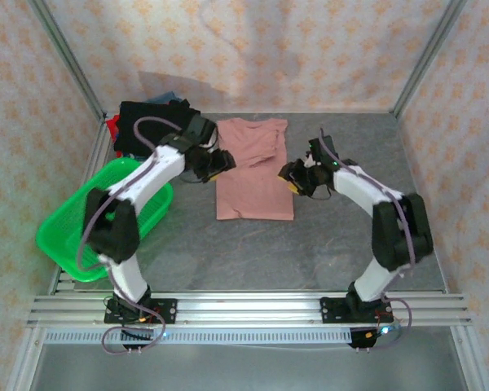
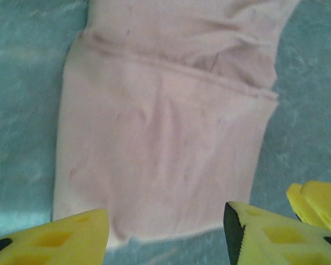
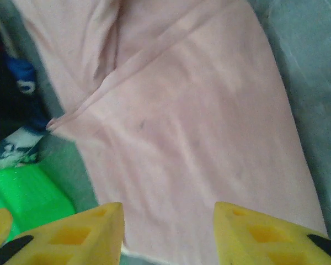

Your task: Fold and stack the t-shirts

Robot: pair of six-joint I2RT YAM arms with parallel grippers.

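Note:
A dusty-pink t-shirt [image 1: 253,171] lies flat in the middle of the table, folded into a long narrow strip with its sleeves turned in. My left gripper [image 1: 218,162] hovers at its left edge, jaws open, the cloth [image 2: 165,138] lying below the fingers and not pinched. My right gripper [image 1: 294,176] stands at the right edge, also open over the pink cloth [image 3: 193,127]. A folded black shirt [image 1: 147,122] tops a pile at the back left, with a red shirt [image 1: 112,125] peeking out beside it. A blue-and-white patterned shirt [image 3: 15,146] shows next to the black one [image 3: 5,88].
A green plastic mesh basket [image 1: 65,232] sits at the table's left edge, partly under my left arm, and its green wall [image 3: 27,193] shows near the shirt. Patterned walls close in the back and both sides. Grey tabletop [image 1: 253,252] lies in front of the shirt.

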